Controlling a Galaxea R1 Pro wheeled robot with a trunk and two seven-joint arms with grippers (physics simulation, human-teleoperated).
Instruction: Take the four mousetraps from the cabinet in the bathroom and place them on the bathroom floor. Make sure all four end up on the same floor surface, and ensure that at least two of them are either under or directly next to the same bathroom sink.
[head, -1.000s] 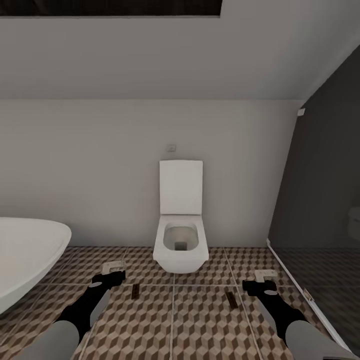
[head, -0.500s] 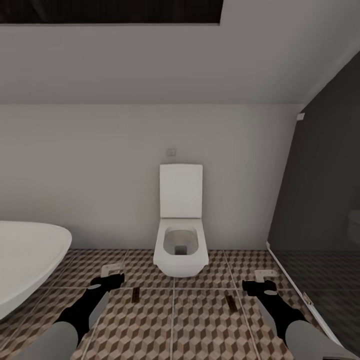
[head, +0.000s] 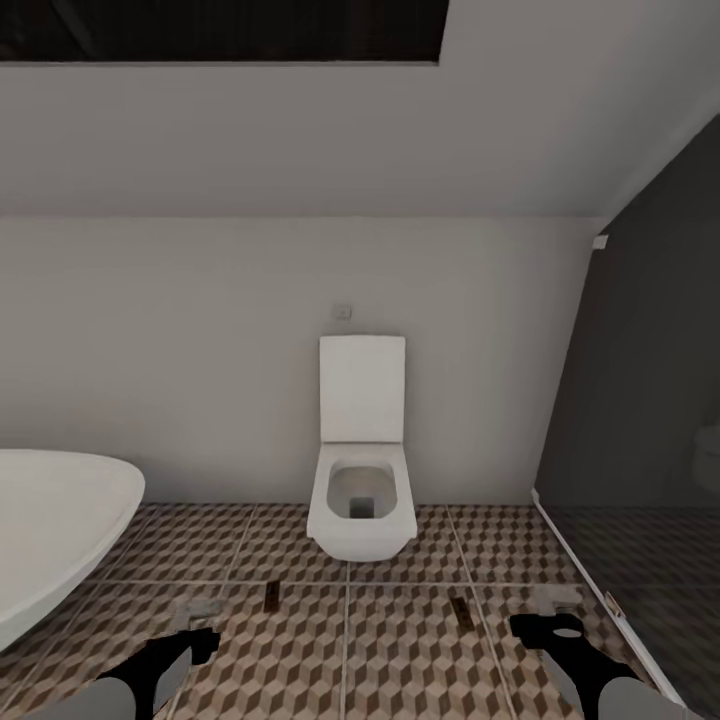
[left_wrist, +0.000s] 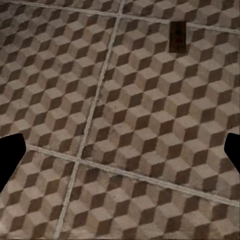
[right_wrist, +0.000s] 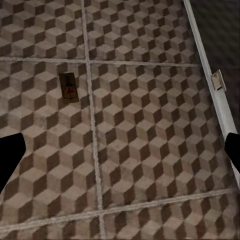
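The bathroom floor (head: 400, 660), laid in large square tiles printed with a brown, beige and white cube pattern and divided by pale grout lines, runs from the white back wall toward the camera and ends on the right at a pale threshold strip (right_wrist: 212, 90) beneath a dark glass partition. Two small flat dark-brown wooden mousetraps lie flat on the tiles, well apart from each other. The left mousetrap (head: 272, 597) lies in front of the white toilet's left side, beside a grout line (left_wrist: 95, 105). The right mousetrap (head: 461, 612) lies nearer the threshold strip, thin grey metal parts showing on its top (right_wrist: 68, 86).
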